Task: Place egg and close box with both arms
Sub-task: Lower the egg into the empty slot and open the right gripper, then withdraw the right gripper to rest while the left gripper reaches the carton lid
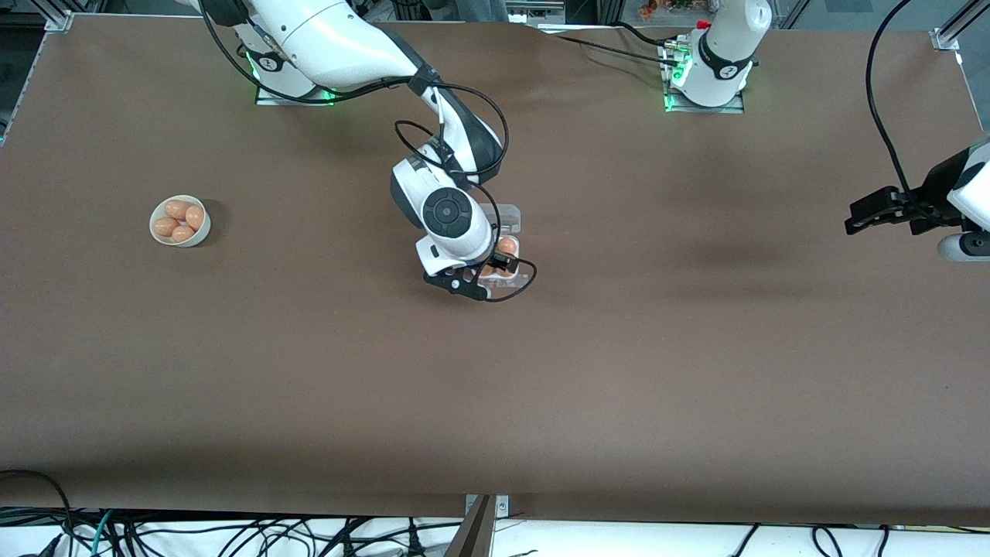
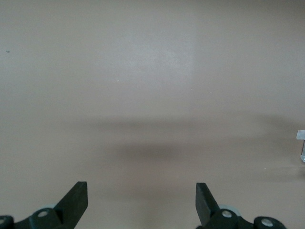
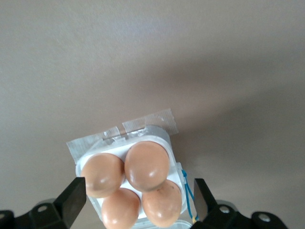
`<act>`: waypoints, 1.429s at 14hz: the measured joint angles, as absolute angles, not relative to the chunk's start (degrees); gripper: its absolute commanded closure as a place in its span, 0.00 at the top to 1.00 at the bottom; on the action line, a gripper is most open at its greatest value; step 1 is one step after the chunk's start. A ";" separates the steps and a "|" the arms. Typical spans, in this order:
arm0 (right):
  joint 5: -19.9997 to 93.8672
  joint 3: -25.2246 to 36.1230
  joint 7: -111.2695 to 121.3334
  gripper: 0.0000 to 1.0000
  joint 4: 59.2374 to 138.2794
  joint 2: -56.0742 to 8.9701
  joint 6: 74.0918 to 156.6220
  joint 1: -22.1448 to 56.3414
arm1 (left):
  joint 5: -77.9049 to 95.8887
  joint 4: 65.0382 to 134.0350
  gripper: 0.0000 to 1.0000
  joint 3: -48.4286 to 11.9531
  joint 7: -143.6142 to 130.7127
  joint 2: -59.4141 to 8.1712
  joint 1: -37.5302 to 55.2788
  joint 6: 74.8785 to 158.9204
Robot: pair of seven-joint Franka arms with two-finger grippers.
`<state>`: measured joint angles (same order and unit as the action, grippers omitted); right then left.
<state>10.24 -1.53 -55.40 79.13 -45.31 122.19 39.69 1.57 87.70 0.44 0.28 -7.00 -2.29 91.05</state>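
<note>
The clear box [image 1: 517, 249] sits taped to the table at its middle. In the right wrist view the box [image 3: 159, 132] holds several brown eggs [image 3: 147, 164], one in each cell, with no lid over them. A clear flap [image 1: 506, 216] lies on the side of the box farther from the front camera. My right gripper [image 1: 495, 267] hangs just over the box, open, its fingers [image 3: 74, 198] on either side of the eggs and touching none. My left gripper [image 1: 955, 246] waits open and empty over bare table at the left arm's end; it shows in the left wrist view [image 2: 141, 200].
A round white bowl [image 1: 156, 232] with several brown eggs stands toward the right arm's end of the table. A blue cord [image 3: 189, 198] runs along one edge of the box. Cables hang off the table's front edge.
</note>
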 measured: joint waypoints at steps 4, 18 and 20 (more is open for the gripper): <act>10.23 -1.16 -54.62 1.00 77.50 -45.01 122.17 36.08 | 1.60 87.70 1.00 0.33 0.28 -7.00 -2.16 91.05; 9.69 9.87 -28.29 1.00 76.79 -34.22 106.92 24.41 | 9.26 88.18 0.19 -21.94 -37.89 -15.61 7.77 88.96; 5.22 10.05 -22.45 1.00 79.84 -29.78 106.52 21.62 | 9.36 88.18 0.11 -22.03 -41.61 -17.95 11.85 88.97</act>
